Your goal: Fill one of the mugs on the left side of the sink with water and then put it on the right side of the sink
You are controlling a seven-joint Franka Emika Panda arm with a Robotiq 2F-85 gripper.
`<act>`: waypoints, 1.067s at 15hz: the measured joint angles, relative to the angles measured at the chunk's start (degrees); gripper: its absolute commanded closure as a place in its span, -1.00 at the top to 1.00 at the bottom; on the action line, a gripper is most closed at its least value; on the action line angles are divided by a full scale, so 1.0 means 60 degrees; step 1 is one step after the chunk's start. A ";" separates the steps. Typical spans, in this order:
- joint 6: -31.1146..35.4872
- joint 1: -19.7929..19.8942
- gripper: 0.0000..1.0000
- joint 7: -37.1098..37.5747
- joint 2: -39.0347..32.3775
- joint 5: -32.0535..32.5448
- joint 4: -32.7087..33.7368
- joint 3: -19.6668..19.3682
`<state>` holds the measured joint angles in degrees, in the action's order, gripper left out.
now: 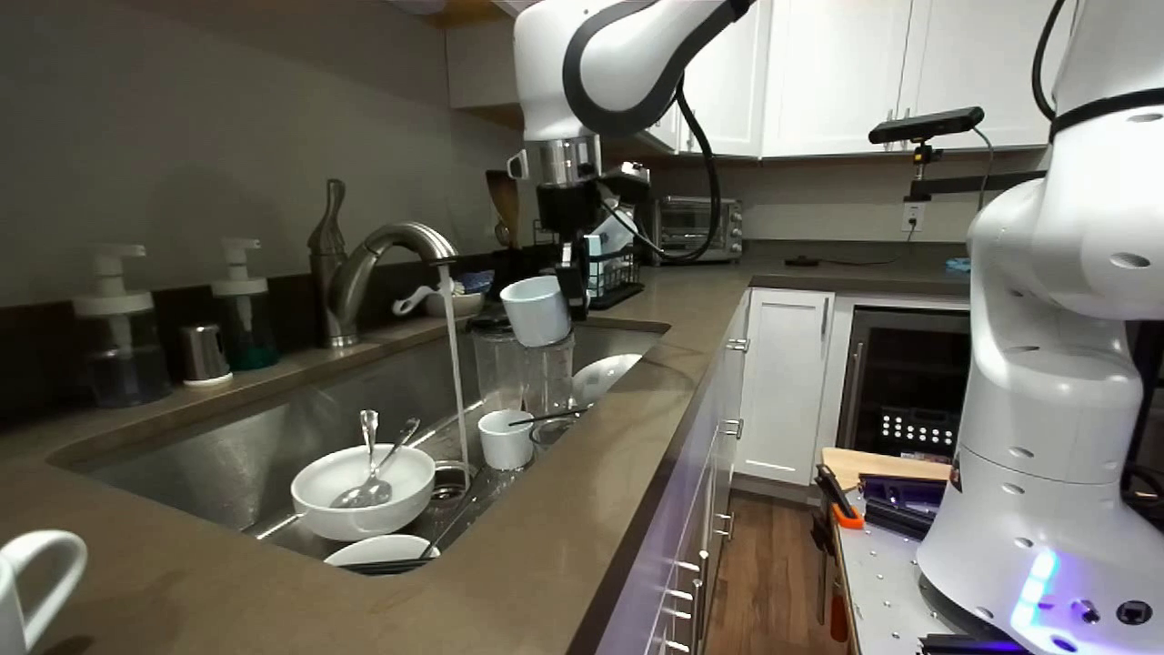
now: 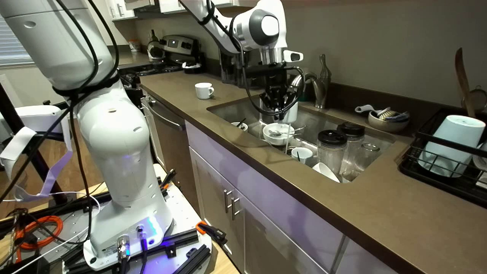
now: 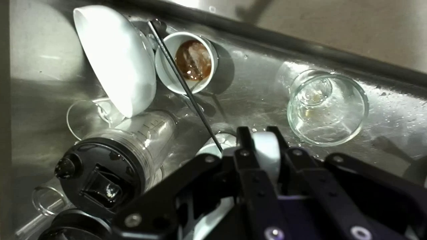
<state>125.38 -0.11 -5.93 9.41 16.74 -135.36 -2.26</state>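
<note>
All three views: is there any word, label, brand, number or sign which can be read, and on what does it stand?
No text can be read.
Bottle, wrist view: marks on the clear wall, too blurred.
Robot base, in an exterior view: perhaps a label, too small.
Stove panel, in an exterior view: any digits are too small.

Gripper [image 3: 260, 136] points down — apparently clamped.

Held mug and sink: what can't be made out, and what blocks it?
Whether the held mug holds water: its near wall blocks the bottom in an exterior view; the gripper covers most in the wrist view.
Second mug: cut off by the left edge in an exterior view.
White dish in the sink: countertop hides its near side in an exterior view.
</note>
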 measured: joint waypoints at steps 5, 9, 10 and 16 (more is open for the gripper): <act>0.0068 0.0052 -0.89 -0.0306 0.0734 -0.0613 -0.0657 -0.0434; -0.0057 0.0272 -0.89 -0.0306 0.1594 -0.0630 -0.1128 -0.0680; -0.0111 0.0338 -0.89 -0.0312 0.1808 -0.0631 -0.1232 -0.0767; -0.0236 0.0676 -0.68 -0.0811 0.2473 -0.0691 -0.1550 -0.1493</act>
<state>123.97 3.94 -10.80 24.24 12.60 -144.66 -11.22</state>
